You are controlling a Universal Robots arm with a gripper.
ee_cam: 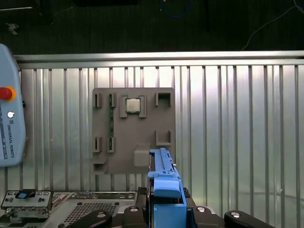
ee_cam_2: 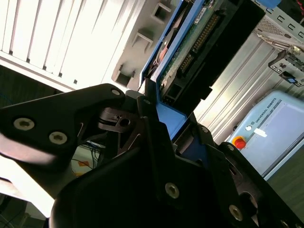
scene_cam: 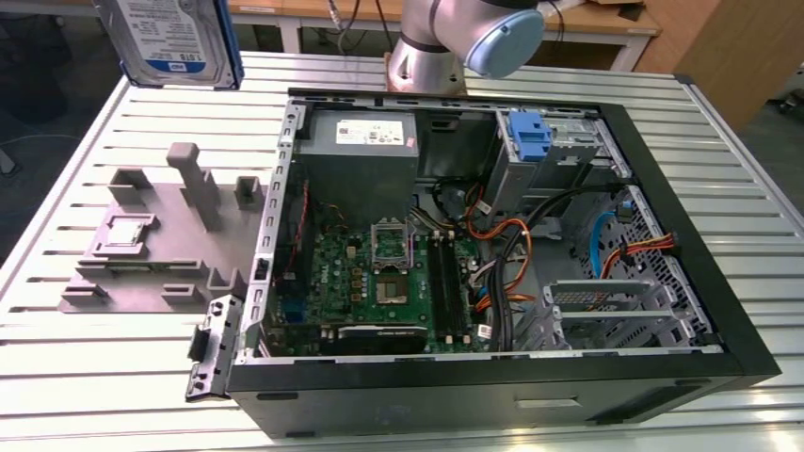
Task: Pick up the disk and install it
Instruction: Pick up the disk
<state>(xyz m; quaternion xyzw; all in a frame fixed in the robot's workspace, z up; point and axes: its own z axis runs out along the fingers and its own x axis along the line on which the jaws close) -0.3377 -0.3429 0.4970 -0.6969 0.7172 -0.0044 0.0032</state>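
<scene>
Grip reads solid to me: the end effector (ee_cam_2: 166, 118) is pinched on the blue edge rail of the disk (scene_cam: 169, 38), whose long axis runs straight out from the fingers. The disk's blue-and-white label faces the exterior view. I have it high over the desk (scene_cam: 113, 377), above the grey holder plate (ee_cam: 133, 133). The open computer case (scene_cam: 503, 391) lies toward 4 o'clock from the disk in the exterior view.

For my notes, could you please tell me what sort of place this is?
Probably a robotics lab: open computer case on a slotted metal table, robot arm, gripper holding the disk.
</scene>
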